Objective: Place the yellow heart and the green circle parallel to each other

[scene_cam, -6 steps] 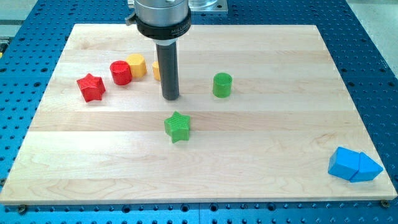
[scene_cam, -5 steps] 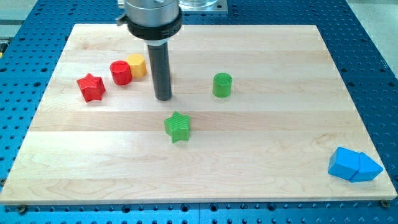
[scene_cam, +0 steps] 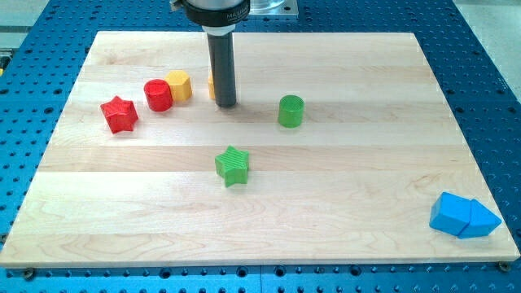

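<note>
My tip (scene_cam: 225, 105) is being held on the wooden board (scene_cam: 342, 203) in the upper middle of the view, and no pincer is carried by the rod — it ends plainly, so nothing is being gripped. A yellow block (scene_cam: 212, 86) is being almost wholly hidden behind the rod; only a sliver is showing at the rod's left edge, touching or just beside it, and its shape cannot be told, so whether it is the heart cannot be confirmed. The green circle (scene_cam: 291, 111) is standing to the view's right of the tip, near but apart from it, and slightly lower in the view.

Another yellow block (scene_cam: 179, 85), with flat faceted sides, is sitting to the view's left of the rod, touching or just beside a red cylinder (scene_cam: 158, 95). A red star (scene_cam: 120, 114) is lying further left and a little lower. A green star (scene_cam: 233, 165) is lying below the tip, well apart from it. Two blue blocks (scene_cam: 464, 216) are being seen pressed together at the view's bottom right corner — their exact shapes cannot be made out.
</note>
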